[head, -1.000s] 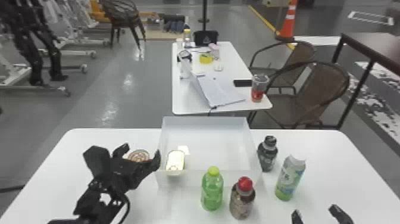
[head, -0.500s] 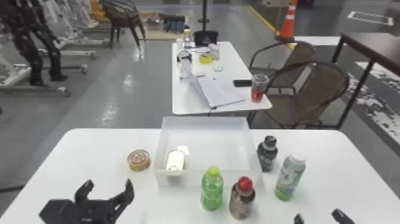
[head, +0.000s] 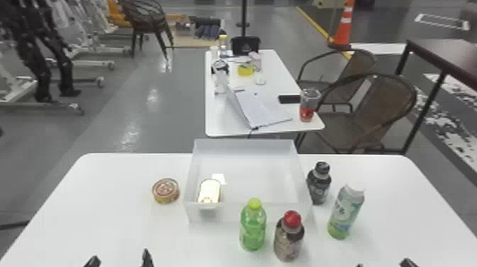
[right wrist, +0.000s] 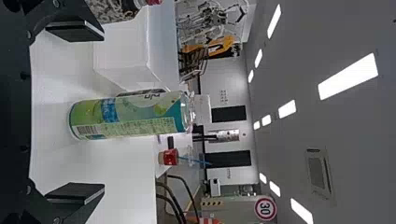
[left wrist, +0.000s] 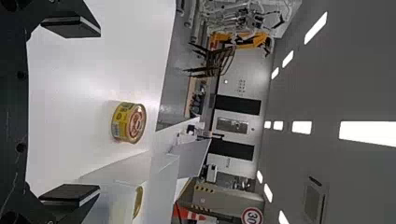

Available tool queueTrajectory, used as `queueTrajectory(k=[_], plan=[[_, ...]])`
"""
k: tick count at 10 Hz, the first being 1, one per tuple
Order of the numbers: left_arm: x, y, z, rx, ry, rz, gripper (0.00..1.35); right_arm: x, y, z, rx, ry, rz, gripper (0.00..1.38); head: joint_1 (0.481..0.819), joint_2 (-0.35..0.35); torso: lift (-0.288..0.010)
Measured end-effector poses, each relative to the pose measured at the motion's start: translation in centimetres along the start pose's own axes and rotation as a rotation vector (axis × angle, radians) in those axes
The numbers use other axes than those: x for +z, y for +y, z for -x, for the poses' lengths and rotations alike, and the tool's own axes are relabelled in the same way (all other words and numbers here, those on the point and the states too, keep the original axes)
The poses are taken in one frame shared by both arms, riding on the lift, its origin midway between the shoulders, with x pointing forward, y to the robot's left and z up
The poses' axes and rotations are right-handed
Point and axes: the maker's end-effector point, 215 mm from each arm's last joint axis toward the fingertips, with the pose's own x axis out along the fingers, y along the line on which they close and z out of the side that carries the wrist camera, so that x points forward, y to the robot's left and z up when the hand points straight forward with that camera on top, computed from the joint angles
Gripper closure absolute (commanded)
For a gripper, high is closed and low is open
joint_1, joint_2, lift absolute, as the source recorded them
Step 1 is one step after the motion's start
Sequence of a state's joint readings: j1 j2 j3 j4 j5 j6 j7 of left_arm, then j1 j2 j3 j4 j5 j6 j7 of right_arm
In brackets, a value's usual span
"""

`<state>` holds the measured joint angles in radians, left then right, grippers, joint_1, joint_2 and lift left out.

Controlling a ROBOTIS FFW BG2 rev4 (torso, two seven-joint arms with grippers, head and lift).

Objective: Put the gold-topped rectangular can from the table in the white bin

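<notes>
Lying in the near left corner of the white bin [head: 245, 146], where your task wants it, the gold-topped can [head: 209, 191] seems to need no further grip, leaving your left gripper [head: 119, 256] wide and empty, your right gripper [right wrist: 103, 111] equally so.

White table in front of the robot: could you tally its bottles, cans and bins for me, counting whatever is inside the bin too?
Bottles: 4 (green bottle, red-capped dark bottle, dark-capped bottle, green-and-white bottle)
Cans: 2 (round can, outside; gold-topped rectangular can, inside)
Bins: 1 (white bin)
Total: 7
</notes>
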<state>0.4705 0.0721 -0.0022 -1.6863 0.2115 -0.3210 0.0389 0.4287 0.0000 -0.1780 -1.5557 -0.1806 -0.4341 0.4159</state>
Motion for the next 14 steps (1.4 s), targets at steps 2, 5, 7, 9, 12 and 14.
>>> queueTrajectory(k=[2,5,7,9,12,14], plan=[[-0.5,0.1,0.5,0.013,0.010,0.002,0.12,-0.5,0.0,1.1,-0.008,0.019,-0.002,0.15,0.549,0.000,-0.100],[-0.7,0.2,0.6,0.017,0.016,0.005,0.12,-1.0,0.0,2.0,-0.016,0.039,-0.003,0.15,0.549,0.000,-0.100],[-0.9,0.2,0.6,0.018,0.023,0.009,0.12,-1.0,0.0,2.0,-0.016,0.039,-0.003,0.15,0.549,0.000,-0.100],[-1.0,0.2,0.6,0.019,0.027,0.012,0.12,-1.1,0.0,2.0,-0.016,0.040,-0.004,0.15,0.549,0.000,-0.100],[-1.0,0.2,0.6,0.019,0.028,0.012,0.12,-1.0,0.0,2.0,-0.016,0.039,-0.004,0.15,0.549,0.000,-0.100],[-1.1,0.2,0.6,0.019,0.029,0.015,0.12,-1.0,0.0,1.9,-0.017,0.038,-0.004,0.15,0.549,0.000,-0.100]])
